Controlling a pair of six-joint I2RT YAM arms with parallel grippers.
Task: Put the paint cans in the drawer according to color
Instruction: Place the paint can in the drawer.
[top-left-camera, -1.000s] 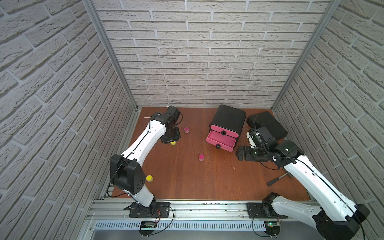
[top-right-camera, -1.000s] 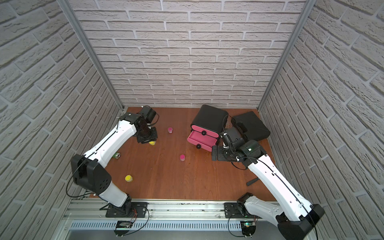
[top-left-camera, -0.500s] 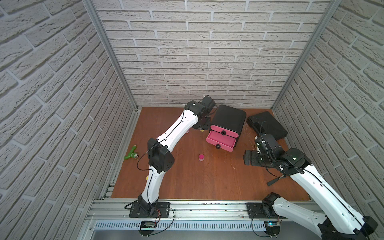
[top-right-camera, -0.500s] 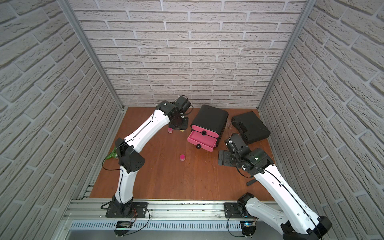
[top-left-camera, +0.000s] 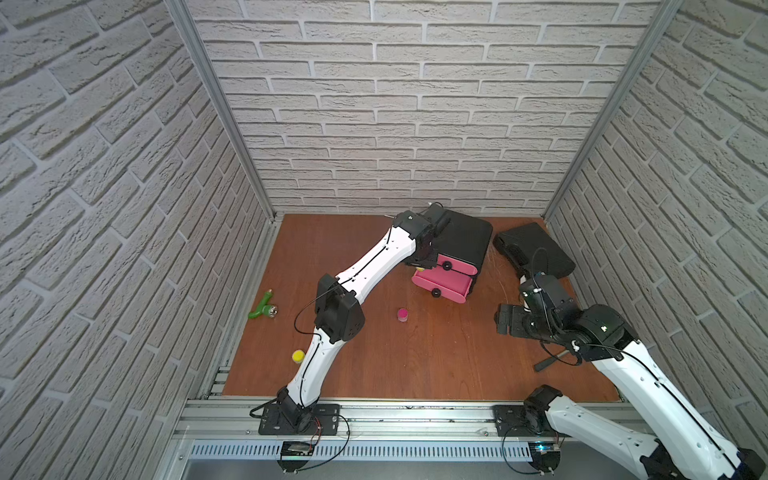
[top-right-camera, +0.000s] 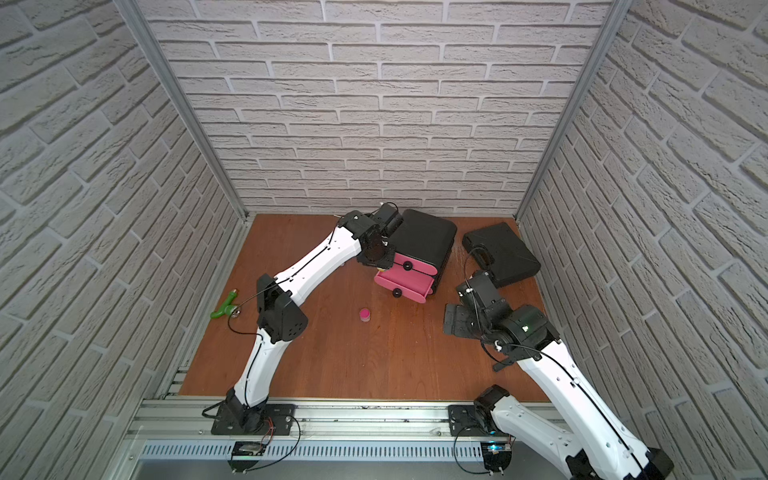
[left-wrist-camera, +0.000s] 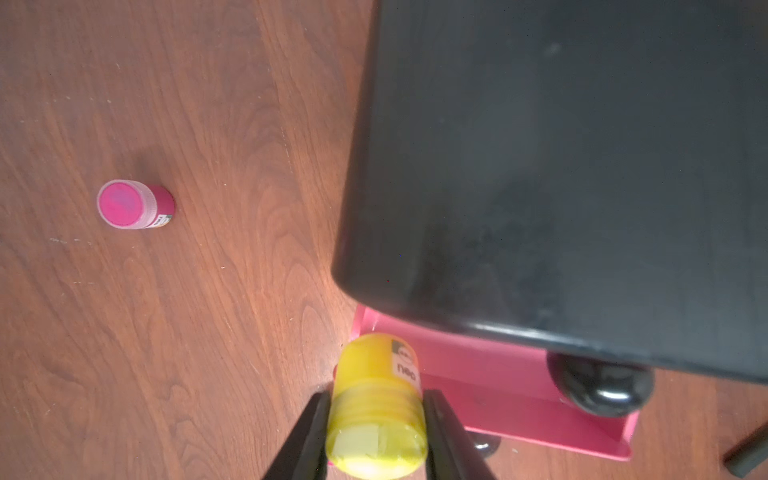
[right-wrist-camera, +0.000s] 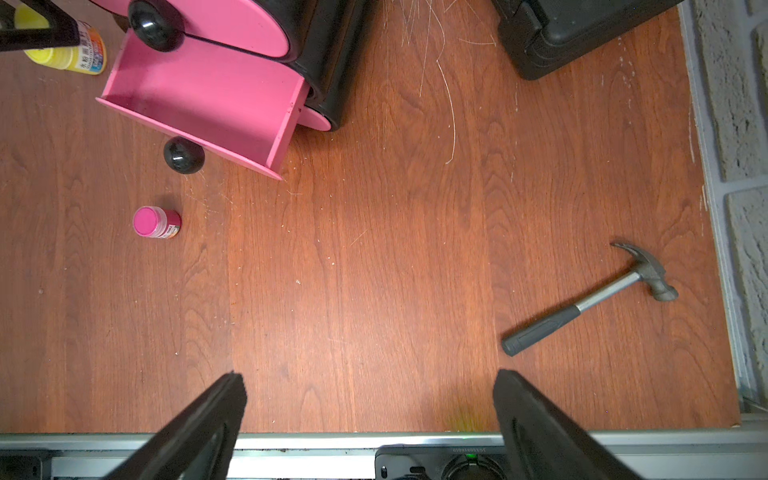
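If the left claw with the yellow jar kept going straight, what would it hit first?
Probably the corner of the open pink drawer: the yellow paint can in the left gripper hangs over it. Depth unclear: perhaps the table instead.

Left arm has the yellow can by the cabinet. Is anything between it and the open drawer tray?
Nothing visible blocks it. The yellow can, clamped in the left gripper jaws, is just outside a front corner of the open drawer. Only the tray's low side wall lies between them, and the part of the tray in view looks empty.

Grey hammer (right-wrist-camera: 586, 304) flat on worktop (top-left-camera: 415, 365), right side; black case (top-left-camera: 536, 249) back right; green Y-shaped tool (top-left-camera: 261, 306) apparently at left edge.
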